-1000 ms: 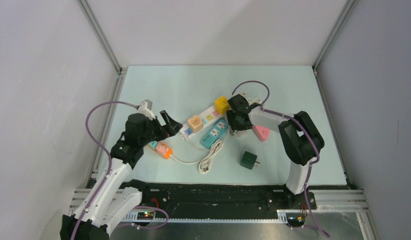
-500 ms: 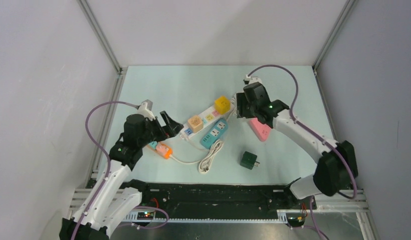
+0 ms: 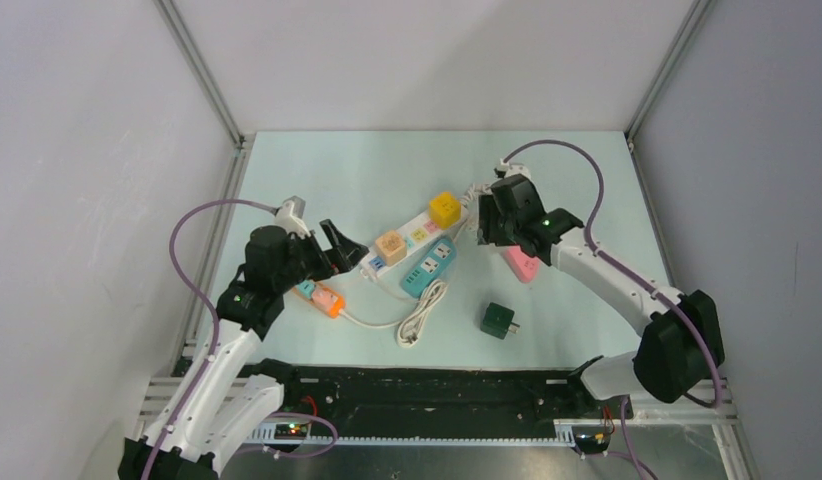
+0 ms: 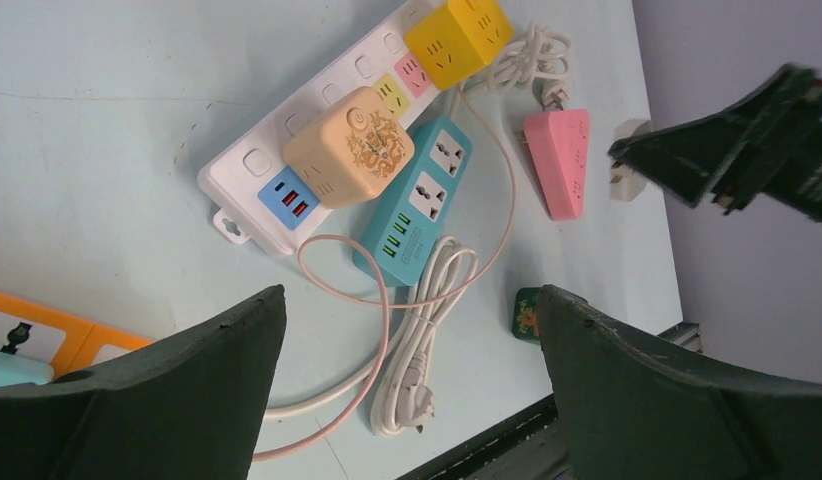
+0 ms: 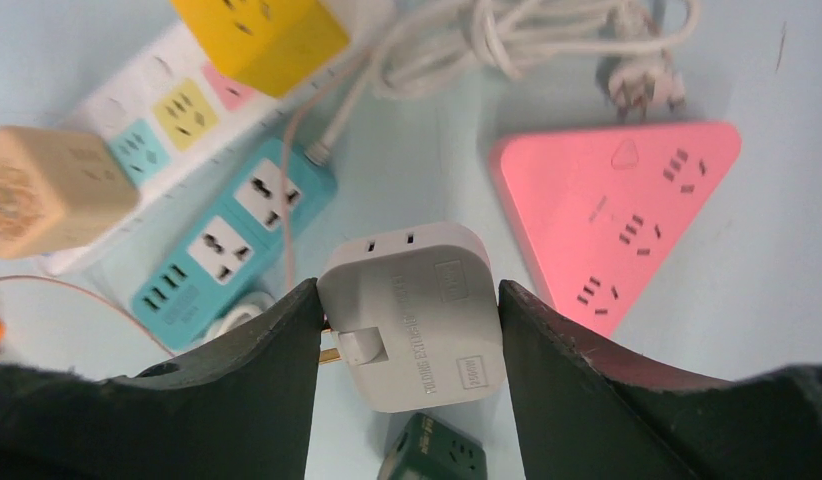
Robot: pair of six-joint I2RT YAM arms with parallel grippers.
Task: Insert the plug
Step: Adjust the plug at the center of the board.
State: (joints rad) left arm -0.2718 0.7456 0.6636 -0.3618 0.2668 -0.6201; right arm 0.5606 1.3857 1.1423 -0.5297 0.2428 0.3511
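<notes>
A pale blue-green table (image 3: 317, 170) carries a long white plastic power strip (image 3: 419, 233) lying diagonally, with a yellow cube adapter (image 3: 445, 209) and a beige patterned cube adapter (image 3: 390, 246) sitting on it. Just beside it lies a shorter teal power strip (image 3: 429, 266), and to the right a pink triangular socket block (image 3: 523, 265). The left gripper (image 4: 409, 295) hovers at the white strip's near end, jaws spread wide with nothing between them. The right gripper (image 5: 407, 290) is clamped on a small white rounded plug adapter (image 5: 417, 320), held in the air over the gap between the teal strip and the pink block
</notes>
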